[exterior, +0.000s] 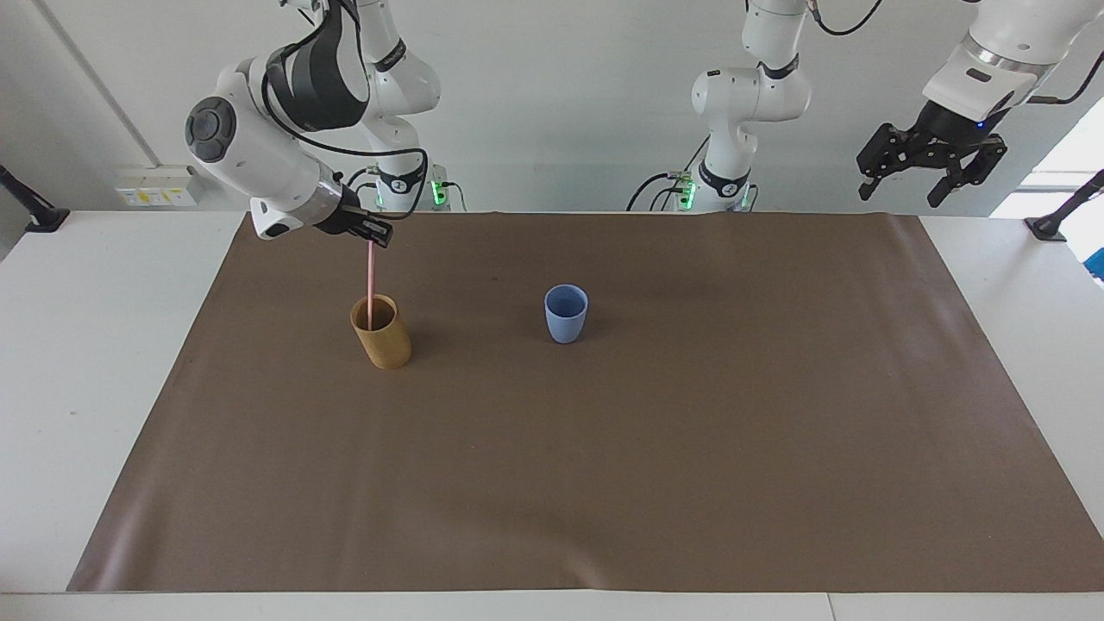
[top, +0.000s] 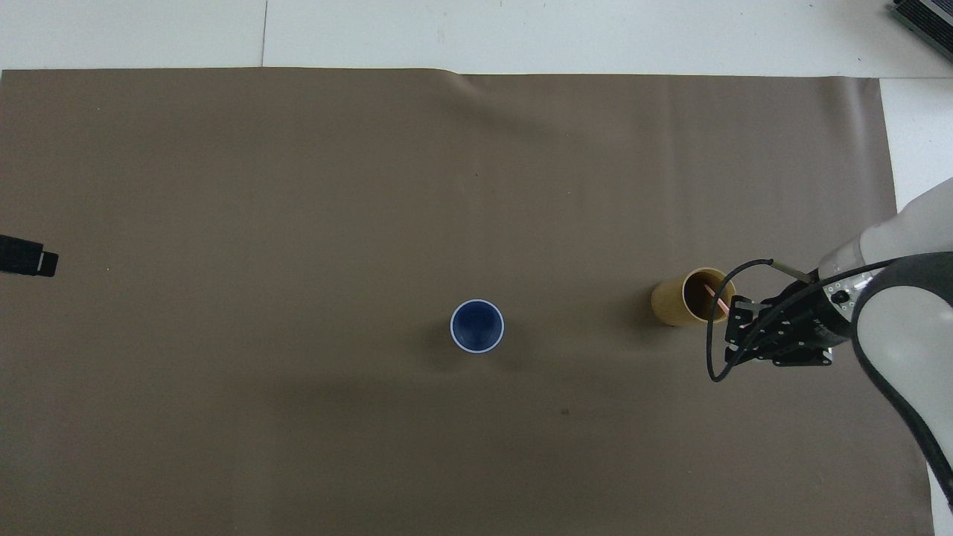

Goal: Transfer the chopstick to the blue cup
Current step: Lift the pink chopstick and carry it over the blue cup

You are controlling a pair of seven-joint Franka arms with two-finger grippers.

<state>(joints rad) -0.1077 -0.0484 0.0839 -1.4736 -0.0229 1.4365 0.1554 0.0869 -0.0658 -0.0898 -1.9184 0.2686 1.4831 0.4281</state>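
High facing view, steep overhead view

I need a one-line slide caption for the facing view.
Right gripper lifts the chopstick from the tan cup; blue cup waits.

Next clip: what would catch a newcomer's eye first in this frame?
The right gripper, up over the tan cup toward the right arm's end of the brown mat, pinches the top of the pink chopstick, whose lower end sits inside that cup. The blue cup stands alone and empty mid-mat. The left gripper waits open, high over the mat's other end.
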